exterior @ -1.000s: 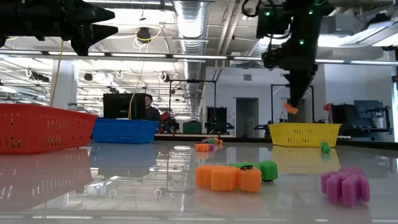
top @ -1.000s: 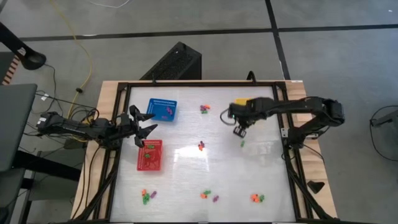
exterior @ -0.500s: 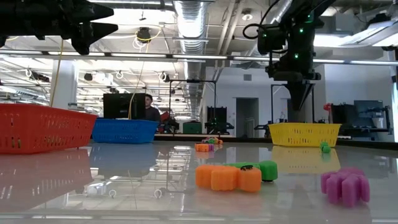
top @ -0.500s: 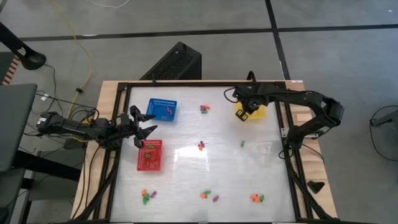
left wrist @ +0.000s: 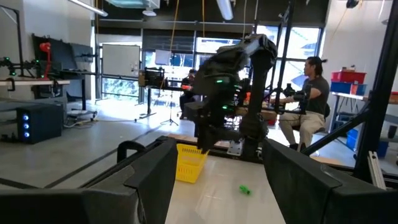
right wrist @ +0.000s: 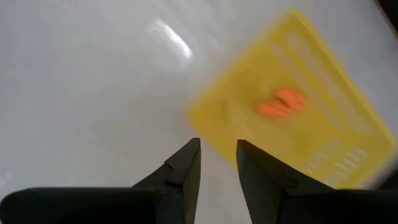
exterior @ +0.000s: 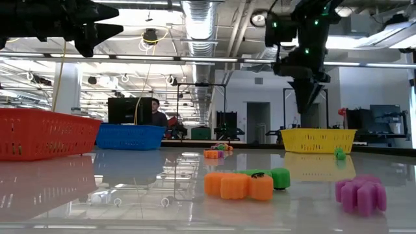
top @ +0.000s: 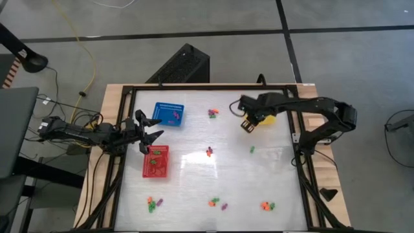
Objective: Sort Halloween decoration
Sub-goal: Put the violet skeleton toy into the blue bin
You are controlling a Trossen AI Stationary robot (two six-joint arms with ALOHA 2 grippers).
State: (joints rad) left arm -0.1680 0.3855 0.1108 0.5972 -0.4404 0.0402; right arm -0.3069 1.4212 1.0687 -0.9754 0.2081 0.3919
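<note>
Tiny orange, green and purple Halloween decoration trinkets lie scattered on the white table: a cluster [top: 212, 113] at the far middle, one [top: 209, 152] in the centre, a green one [top: 252, 149], and several along the near edge [top: 267, 206]. My right gripper [top: 248, 125] hangs above the table just left of the yellow basket [top: 268, 118], fingers pointing down, open a little with nothing between them [right wrist: 217, 155]. Two orange trinkets [right wrist: 281, 103] lie inside that basket. My left gripper [top: 145, 133] waits open at the left, between the blue basket [top: 168, 114] and the red basket [top: 156, 162].
A black frame [top: 194, 86] runs around the table. In the low view orange and green trinkets [exterior: 237, 185] and a purple one [exterior: 361, 194] lie close to the camera. A person [left wrist: 309, 93] sits in the room beyond the table. Bare white surface lies between the baskets.
My right gripper carried an orange trinket from the table's right middle toward the far edge, over the yellow basket, and let it go there. It then drew back a little toward the table's left, beside the basket. The trinket no longer hangs at its fingertips.
</note>
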